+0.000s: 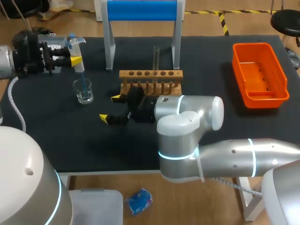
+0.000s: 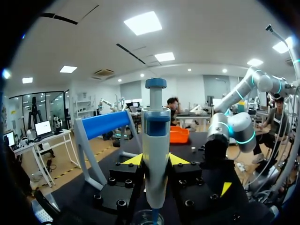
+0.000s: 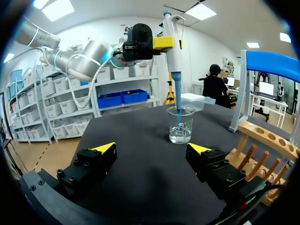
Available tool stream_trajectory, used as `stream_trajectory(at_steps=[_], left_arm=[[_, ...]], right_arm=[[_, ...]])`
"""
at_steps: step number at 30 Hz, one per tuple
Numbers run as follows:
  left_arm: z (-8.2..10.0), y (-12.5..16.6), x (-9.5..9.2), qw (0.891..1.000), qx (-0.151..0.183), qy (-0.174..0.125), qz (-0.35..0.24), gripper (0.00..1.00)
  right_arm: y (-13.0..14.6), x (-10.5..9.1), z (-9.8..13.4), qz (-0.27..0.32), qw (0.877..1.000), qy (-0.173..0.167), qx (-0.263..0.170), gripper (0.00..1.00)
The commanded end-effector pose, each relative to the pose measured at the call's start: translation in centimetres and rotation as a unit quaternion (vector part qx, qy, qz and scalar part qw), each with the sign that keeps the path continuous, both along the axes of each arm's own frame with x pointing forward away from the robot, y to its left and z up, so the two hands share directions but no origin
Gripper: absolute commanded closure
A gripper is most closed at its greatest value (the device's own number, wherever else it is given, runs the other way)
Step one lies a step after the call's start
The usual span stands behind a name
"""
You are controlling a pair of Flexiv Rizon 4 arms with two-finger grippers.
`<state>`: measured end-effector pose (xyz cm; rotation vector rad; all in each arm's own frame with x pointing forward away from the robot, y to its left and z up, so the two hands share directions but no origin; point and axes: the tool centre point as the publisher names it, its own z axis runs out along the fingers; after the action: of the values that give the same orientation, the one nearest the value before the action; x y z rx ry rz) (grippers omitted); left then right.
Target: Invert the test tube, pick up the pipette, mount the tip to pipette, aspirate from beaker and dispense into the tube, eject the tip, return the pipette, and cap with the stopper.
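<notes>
Judging the step in hand to be the aspirate, I see the pipette [image 1: 75, 52] gripped by the left jaws, which are closed on its body from two sides, as the left wrist view shows, with the yellow tips flanking the barrel [image 2: 156, 154]. Its long axis stands upright, and the blue tip [image 3: 178, 101] reaches down inside the beaker [image 1: 84, 91], its end at or near the liquid, though I cannot tell whether it is submerged. The relation that matters next is where the test tube [image 1: 156, 57] lies from here. It stands upright in the wooden rack [image 1: 150, 74], mouth up, well to my right of the beaker and a little farther back on the worktop [image 1: 243, 122]. Both axes look parallel, so I judge the coming move to be a straight lift clear of the beaker rim, a carry to the right, then a descent into the narrow mouth with no tilt needed. The right jaws are spread wide and empty, low over the worktop just in front of the rack, nearer the tube than the left arm [image 1: 28, 54]. I judge that they could get in the pipette's way.
</notes>
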<state>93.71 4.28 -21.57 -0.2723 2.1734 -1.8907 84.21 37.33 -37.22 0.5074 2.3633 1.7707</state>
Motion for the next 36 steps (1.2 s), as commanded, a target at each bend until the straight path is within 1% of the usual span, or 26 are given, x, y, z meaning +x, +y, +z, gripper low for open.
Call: stream_trajectory(at_steps=[1, 9, 22, 36], left_arm=[[-0.14, -0.13, -0.08, 1.0, -0.003, -0.002, 0.004, 1.0], [-0.32, -0.05, -0.13, 1.0, -0.003, -0.002, 0.006, 1.0], [-0.66, -0.13, -0.27, 1.0, 0.009, 0.001, 0.012, 1.0], [-0.67, -0.13, -0.3, 1.0, 0.009, 0.0, 0.013, 1.0]], right_arm=[[-0.02, -0.01, -0.11, 0.0, 1.0, -0.001, 0.002, 0.0], [-0.02, -0.01, -0.11, 0.0, 1.0, -0.001, 0.002, 0.0], [-0.02, -0.01, -0.11, 0.0, 1.0, -0.001, 0.002, 0.0], [-0.02, -0.01, -0.11, 0.0, 1.0, -0.001, 0.002, 0.0]])
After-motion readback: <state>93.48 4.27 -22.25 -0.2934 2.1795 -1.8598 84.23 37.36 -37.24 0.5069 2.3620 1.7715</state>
